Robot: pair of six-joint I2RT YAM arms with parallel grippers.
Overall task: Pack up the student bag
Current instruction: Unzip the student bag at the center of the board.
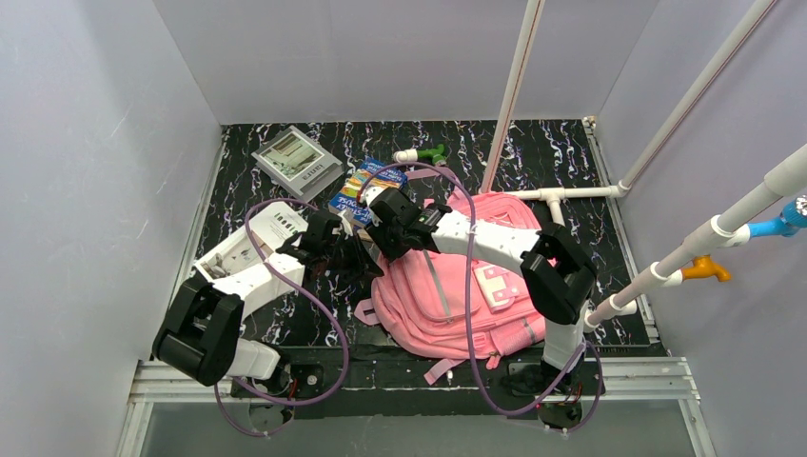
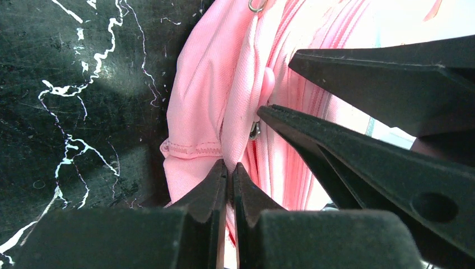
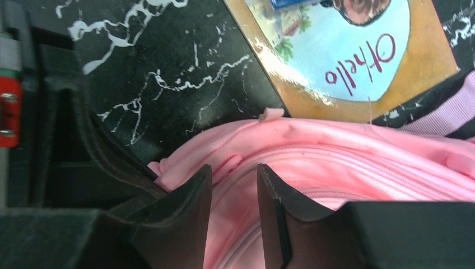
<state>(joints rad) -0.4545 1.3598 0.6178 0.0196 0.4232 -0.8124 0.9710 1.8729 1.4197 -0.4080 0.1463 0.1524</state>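
The student bag (image 1: 447,286) is a pink backpack lying flat in the middle of the black marbled table. My left gripper (image 1: 354,257) sits at its left upper edge. In the left wrist view this gripper (image 2: 230,166) is shut on a fold of the bag's pink fabric (image 2: 207,95). My right gripper (image 1: 381,244) reaches in from the right to the same corner. Its jaws (image 3: 234,171) stand narrowly apart, pressed onto a ridge of bag fabric (image 3: 347,162) beside the zipper. Its black fingers (image 2: 347,162) show in the left wrist view around a pink zipper pull (image 2: 268,84).
A colourful "Othello" book (image 1: 366,190) (image 3: 347,50) lies just behind the bag's top. A grey box (image 1: 297,162) sits at the back left, a white box (image 1: 257,238) under the left arm, and a green-and-white tap (image 1: 422,153) at the back. White pipes (image 1: 571,192) cross the right side.
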